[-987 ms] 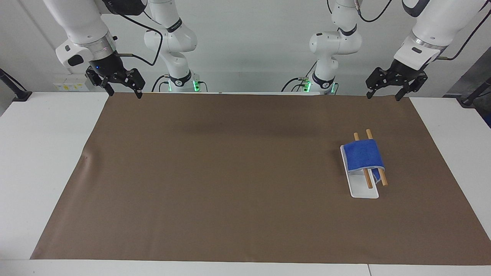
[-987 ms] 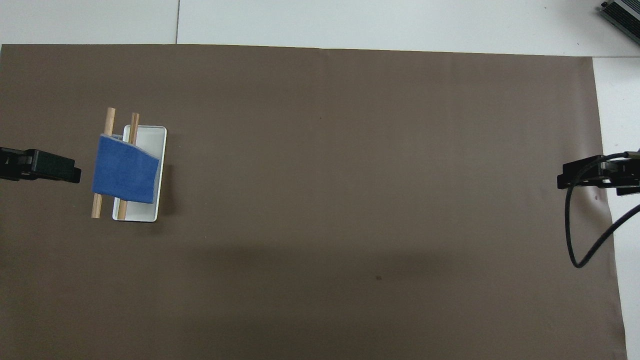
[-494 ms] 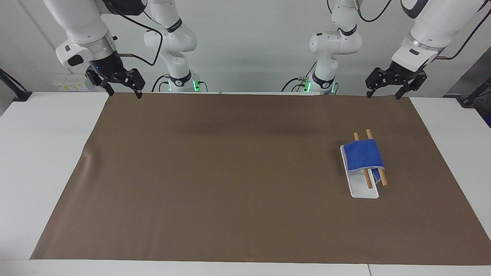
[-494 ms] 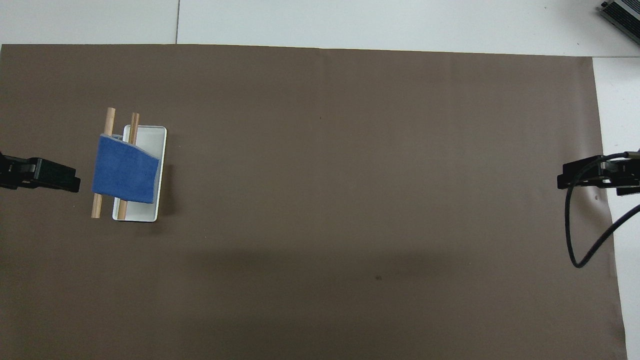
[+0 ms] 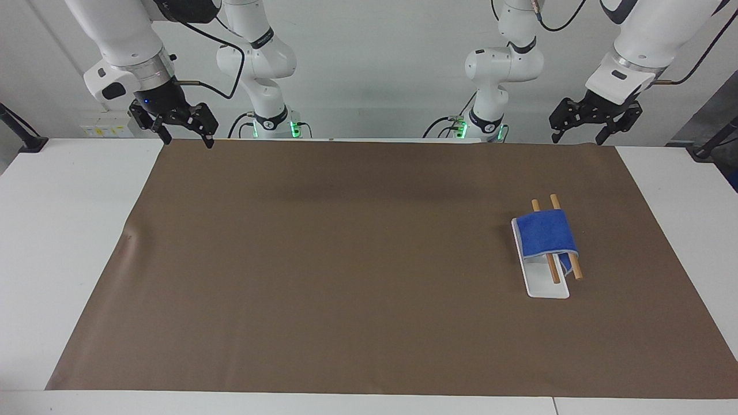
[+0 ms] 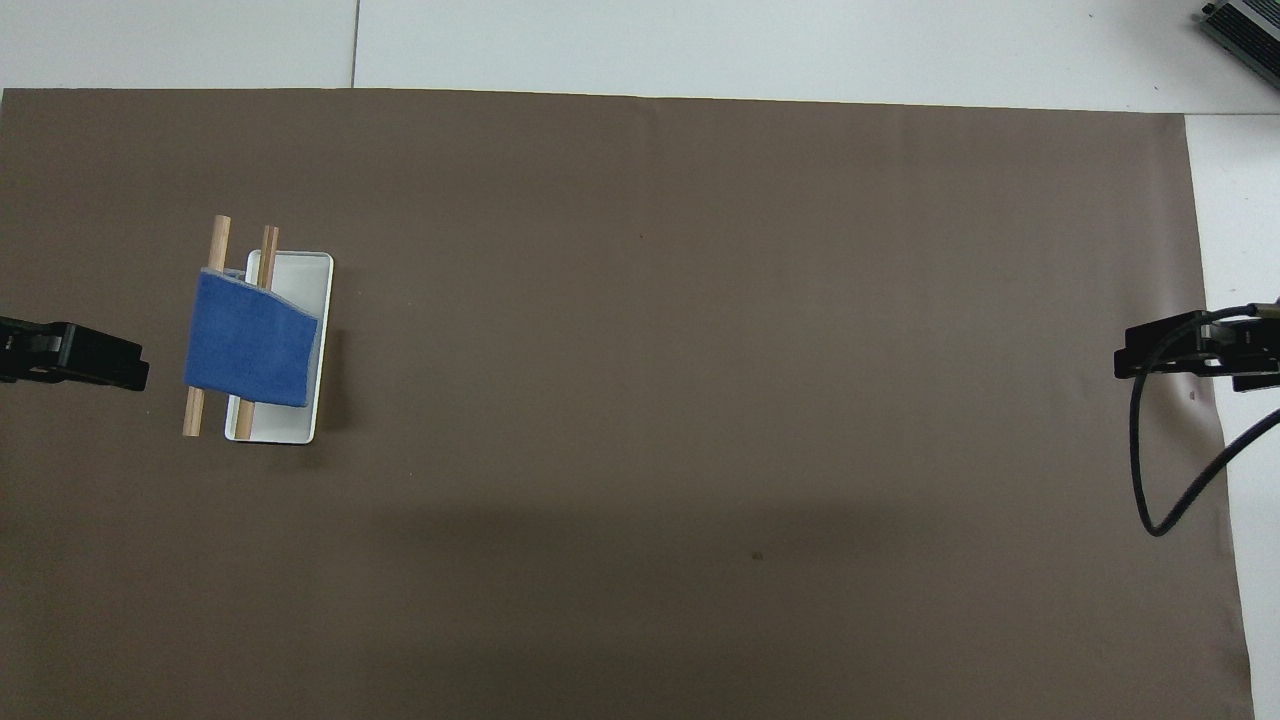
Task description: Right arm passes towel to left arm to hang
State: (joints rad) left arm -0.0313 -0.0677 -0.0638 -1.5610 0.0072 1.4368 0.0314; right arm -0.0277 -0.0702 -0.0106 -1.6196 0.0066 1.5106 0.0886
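The blue towel (image 5: 545,233) hangs draped over the two wooden bars of a small rack with a white base (image 5: 545,285), toward the left arm's end of the table; it also shows in the overhead view (image 6: 250,342). My left gripper (image 5: 578,137) is open and empty, raised over the mat's edge at the left arm's end, apart from the rack. In the overhead view it (image 6: 90,360) shows beside the rack. My right gripper (image 5: 183,139) is open and empty, raised over the mat's edge at the right arm's end; in the overhead view it (image 6: 1190,355) sits at the mat's edge.
A brown mat (image 5: 369,265) covers most of the white table (image 5: 63,230). A black cable (image 6: 1150,470) loops down from the right gripper. A grey device (image 6: 1245,25) lies at the table's corner farthest from the robots.
My left gripper has hardly moved. The right arm and the towel have not moved.
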